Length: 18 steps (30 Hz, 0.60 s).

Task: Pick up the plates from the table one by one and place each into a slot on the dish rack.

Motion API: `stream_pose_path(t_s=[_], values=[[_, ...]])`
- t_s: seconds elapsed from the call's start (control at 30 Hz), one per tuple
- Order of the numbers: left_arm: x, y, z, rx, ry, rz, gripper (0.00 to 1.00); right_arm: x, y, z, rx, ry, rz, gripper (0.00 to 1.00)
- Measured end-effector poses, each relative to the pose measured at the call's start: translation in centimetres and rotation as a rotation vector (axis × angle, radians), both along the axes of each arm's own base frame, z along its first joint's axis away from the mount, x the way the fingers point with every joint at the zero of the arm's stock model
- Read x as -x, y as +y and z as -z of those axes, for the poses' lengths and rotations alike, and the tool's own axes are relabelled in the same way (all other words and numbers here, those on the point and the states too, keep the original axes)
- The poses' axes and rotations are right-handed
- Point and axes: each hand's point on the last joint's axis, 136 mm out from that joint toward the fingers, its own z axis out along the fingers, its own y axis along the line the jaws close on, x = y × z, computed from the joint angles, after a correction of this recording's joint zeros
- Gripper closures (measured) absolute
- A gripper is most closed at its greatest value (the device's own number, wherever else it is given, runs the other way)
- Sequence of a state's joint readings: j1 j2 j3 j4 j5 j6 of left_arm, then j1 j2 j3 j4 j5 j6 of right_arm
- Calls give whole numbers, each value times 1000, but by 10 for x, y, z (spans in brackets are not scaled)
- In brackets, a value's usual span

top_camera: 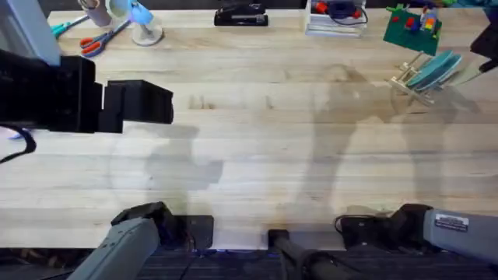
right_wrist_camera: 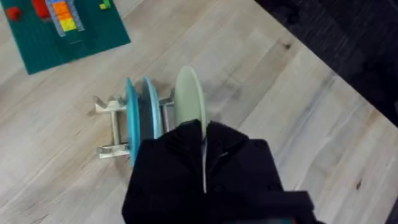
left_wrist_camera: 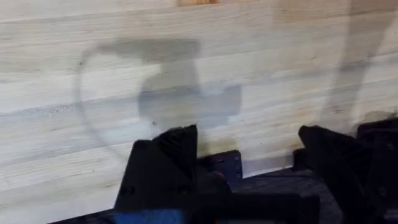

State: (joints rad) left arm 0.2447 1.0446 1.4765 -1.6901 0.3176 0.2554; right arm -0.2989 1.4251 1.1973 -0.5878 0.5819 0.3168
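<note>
The right gripper (right_wrist_camera: 204, 163) pinches the cream plate (right_wrist_camera: 189, 99) on edge, its lower half hidden behind the fingers, beside two blue plates (right_wrist_camera: 140, 112) standing upright in the dish rack (right_wrist_camera: 111, 127). The left gripper's (left_wrist_camera: 249, 149) fingers are spread apart, holding nothing, above bare table (left_wrist_camera: 186, 56). The rack's base is mostly obscured.

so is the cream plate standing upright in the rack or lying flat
Upright. The cream plate stands on edge at the dish rack, beside two blue plates, gripped by the right tool.
</note>
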Motion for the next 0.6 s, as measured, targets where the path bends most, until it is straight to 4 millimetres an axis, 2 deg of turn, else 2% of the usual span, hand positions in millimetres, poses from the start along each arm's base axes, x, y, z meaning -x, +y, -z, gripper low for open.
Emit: stream_pose_path(t_s=[0.6], values=[[0, 0, 0, 0, 0, 0, 7, -10, -4, 17, -28, 19, -14, 973]])
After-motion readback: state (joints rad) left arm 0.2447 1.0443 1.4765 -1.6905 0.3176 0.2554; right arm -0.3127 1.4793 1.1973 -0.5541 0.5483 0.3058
